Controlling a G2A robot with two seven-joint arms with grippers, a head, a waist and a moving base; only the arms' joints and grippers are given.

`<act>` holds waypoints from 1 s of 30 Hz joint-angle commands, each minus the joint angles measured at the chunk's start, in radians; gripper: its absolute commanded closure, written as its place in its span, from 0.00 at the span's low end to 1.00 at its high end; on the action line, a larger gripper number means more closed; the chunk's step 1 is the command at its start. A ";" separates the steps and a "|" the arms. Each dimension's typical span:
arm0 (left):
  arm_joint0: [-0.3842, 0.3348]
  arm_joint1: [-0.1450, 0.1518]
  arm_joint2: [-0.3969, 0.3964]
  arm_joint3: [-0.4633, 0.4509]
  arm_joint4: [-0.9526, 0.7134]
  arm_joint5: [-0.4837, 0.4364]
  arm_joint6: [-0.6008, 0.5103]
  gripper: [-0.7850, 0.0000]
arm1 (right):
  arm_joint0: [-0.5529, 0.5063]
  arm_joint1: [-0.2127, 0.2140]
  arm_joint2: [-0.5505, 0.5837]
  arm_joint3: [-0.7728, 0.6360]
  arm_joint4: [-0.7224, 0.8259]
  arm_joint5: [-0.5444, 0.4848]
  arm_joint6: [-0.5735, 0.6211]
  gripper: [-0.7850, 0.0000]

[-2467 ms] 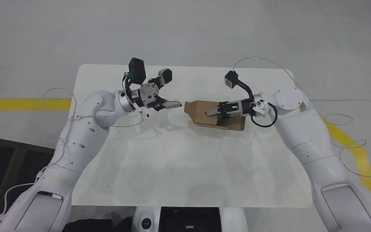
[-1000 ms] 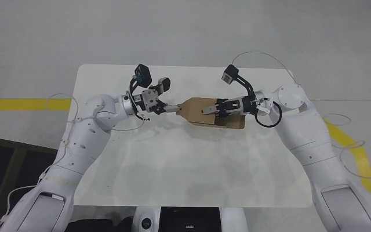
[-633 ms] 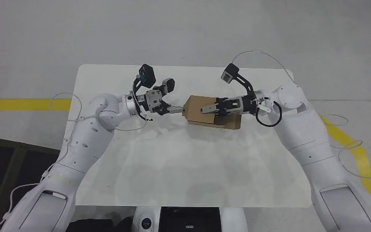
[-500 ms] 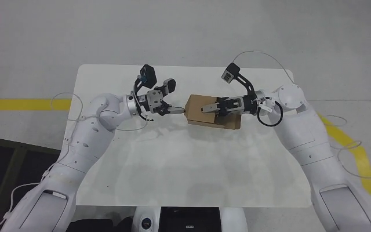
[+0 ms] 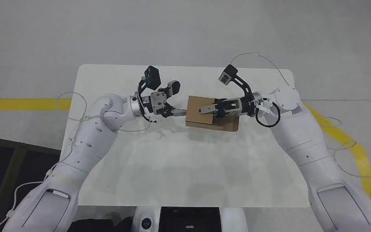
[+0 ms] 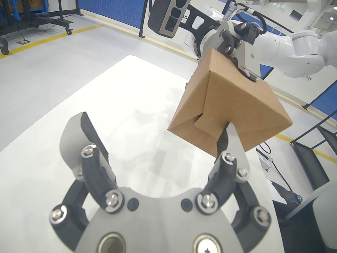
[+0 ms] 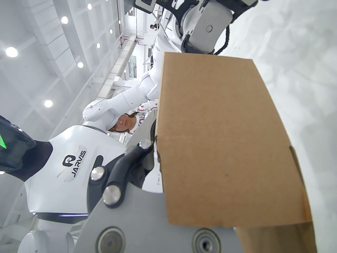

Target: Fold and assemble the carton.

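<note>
A brown carton (image 5: 211, 113) is held just above the middle of the white table (image 5: 174, 168). My right gripper (image 5: 213, 108) is shut on its top wall, seen from the side in the left wrist view as the right gripper (image 6: 244, 67). In the right wrist view the carton (image 7: 223, 146) hides one finger; the other finger (image 7: 143, 139) lies against its wall. My left gripper (image 6: 156, 122) is open at the carton's (image 6: 237, 106) closed end. One fingertip (image 6: 230, 132) touches the folded flaps there. In the top view the left gripper (image 5: 177, 110) is right beside the carton.
Thin cables (image 5: 255, 61) loop over the table's back corners. The near half of the table holds nothing. A yellow floor line (image 5: 35, 104) runs past both sides of the table.
My left gripper has moved right up to the carton's end. The pointed open flap there has been folded flat, so the carton now looks like a closed block. The right arm shifted slightly left.
</note>
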 commanded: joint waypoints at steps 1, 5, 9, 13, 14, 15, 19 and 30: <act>-0.001 -0.002 0.002 0.001 -0.001 0.000 0.001 0.00 | 0.000 -0.002 -0.002 0.001 0.003 -0.001 0.001 1.00; -0.002 -0.005 0.006 0.000 -0.003 -0.001 0.000 0.00 | 0.001 -0.005 -0.006 0.004 0.007 -0.002 0.005 1.00; -0.001 -0.008 0.010 -0.001 -0.005 -0.003 -0.002 0.00 | 0.003 -0.008 -0.010 0.006 0.010 -0.005 0.006 1.00; -0.004 -0.011 0.011 -0.002 -0.007 -0.003 -0.003 0.00 | 0.004 -0.010 -0.010 0.009 0.010 -0.006 0.007 1.00; -0.004 -0.012 0.011 -0.001 -0.007 -0.003 -0.004 0.00 | 0.003 -0.011 -0.010 0.010 0.011 -0.007 0.009 1.00; -0.004 -0.012 0.010 -0.001 -0.008 -0.004 -0.003 0.00 | 0.003 -0.011 -0.009 0.011 0.012 -0.008 0.011 1.00; -0.004 -0.013 0.007 0.004 -0.006 -0.006 -0.005 0.00 | 0.003 -0.012 -0.008 0.015 0.010 -0.010 0.014 1.00; 0.020 0.012 -0.080 0.023 0.090 -0.012 0.008 0.00 | 0.005 -0.004 -0.007 0.076 -0.081 -0.002 0.026 1.00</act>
